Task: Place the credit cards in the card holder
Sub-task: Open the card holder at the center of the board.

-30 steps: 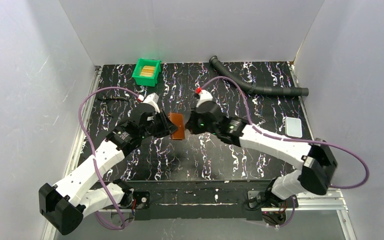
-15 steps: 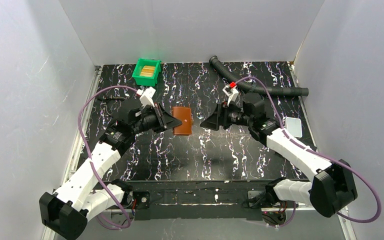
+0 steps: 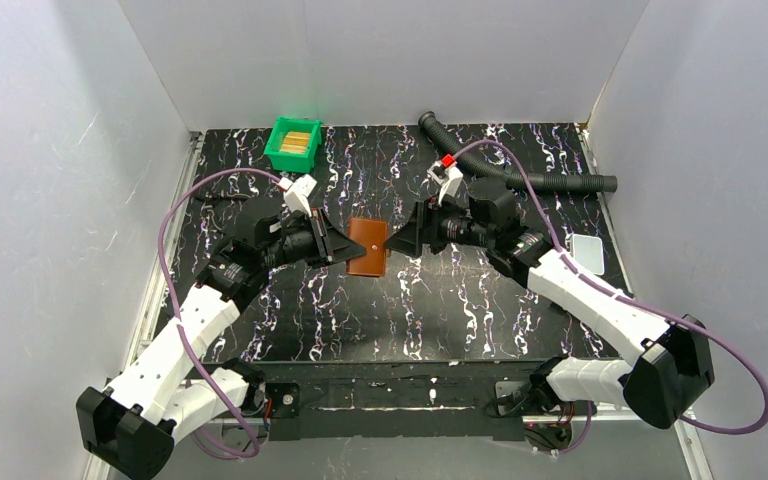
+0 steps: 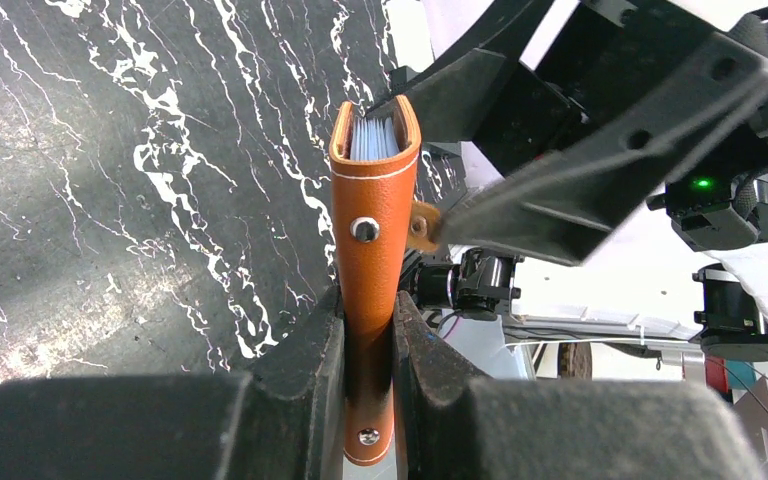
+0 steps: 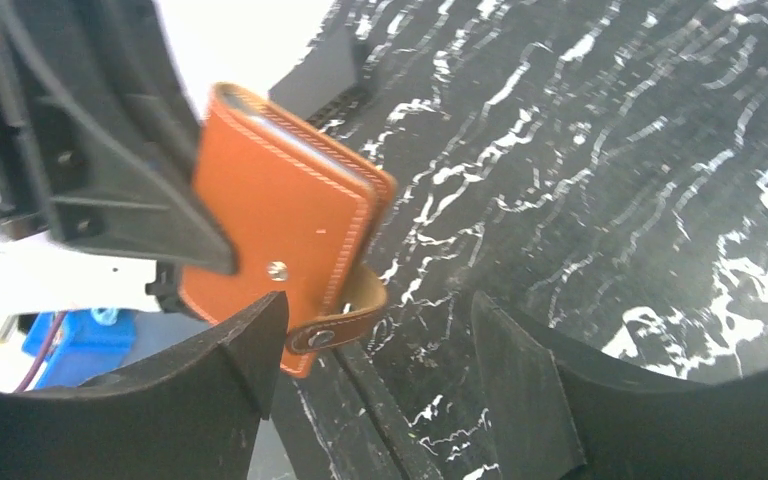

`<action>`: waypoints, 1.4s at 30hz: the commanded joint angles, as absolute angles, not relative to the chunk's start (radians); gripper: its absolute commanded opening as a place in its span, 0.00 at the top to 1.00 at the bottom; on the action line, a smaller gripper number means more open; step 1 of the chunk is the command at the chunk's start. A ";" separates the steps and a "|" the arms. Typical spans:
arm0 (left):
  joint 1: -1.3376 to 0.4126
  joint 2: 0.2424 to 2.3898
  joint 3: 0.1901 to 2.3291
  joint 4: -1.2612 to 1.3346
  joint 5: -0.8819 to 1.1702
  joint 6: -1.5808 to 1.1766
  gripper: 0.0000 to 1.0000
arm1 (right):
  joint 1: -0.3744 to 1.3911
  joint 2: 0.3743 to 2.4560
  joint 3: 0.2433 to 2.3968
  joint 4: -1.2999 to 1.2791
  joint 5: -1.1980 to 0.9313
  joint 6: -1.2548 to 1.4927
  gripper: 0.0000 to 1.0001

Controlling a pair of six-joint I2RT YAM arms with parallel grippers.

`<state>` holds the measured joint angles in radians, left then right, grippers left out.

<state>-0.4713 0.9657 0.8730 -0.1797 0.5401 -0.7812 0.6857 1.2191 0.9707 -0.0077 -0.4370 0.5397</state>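
Right hand has swung back toward the card holder, jaws wide and empty, snap tab just between them. Left hand clamps the holder edge-on over the counter. Risk: a tug on the tab twists it loose (credit cards wait in green bin).

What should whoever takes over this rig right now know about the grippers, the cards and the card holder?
Left gripper: fingers shut on the card holder, holding it folded and on edge above the table.
Right gripper: open, at the holder's loose snap tab, not gripping it.
Credit cards: in the green bin at the table's far left.
Done: holder picked up; tab looks unsnapped.
Left: open the holder, fetch the cards, slot them in.
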 commanded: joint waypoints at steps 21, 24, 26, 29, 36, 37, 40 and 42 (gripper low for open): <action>-0.468 0.956 0.889 -0.073 0.618 -0.794 1.00 | 0.662 1.237 0.889 0.095 -0.478 0.632 0.94; -0.468 0.965 0.869 -0.072 0.607 -0.791 1.00 | 0.645 1.204 0.903 -0.007 -0.354 0.578 0.99; -0.468 0.998 0.898 -0.236 0.481 -0.754 0.73 | 0.643 1.172 0.937 -0.157 -0.210 0.493 0.99; -0.473 1.095 0.932 -0.404 0.389 -0.713 0.40 | 0.643 1.161 0.993 -0.349 -0.070 0.374 0.99; -0.556 1.302 0.895 -0.381 0.342 -0.800 0.34 | 0.626 1.223 0.992 -0.578 0.055 0.252 0.99; -0.580 1.321 0.902 -0.359 0.341 -0.807 0.34 | 0.618 1.230 0.984 -0.577 0.030 0.250 0.99; -0.648 1.394 0.937 -0.270 0.381 -0.846 0.34 | 0.576 1.253 0.982 -0.573 -0.076 0.268 0.99; -0.689 1.435 0.971 -0.230 0.387 -0.860 0.34 | 0.552 1.267 1.001 -0.566 -0.154 0.282 0.99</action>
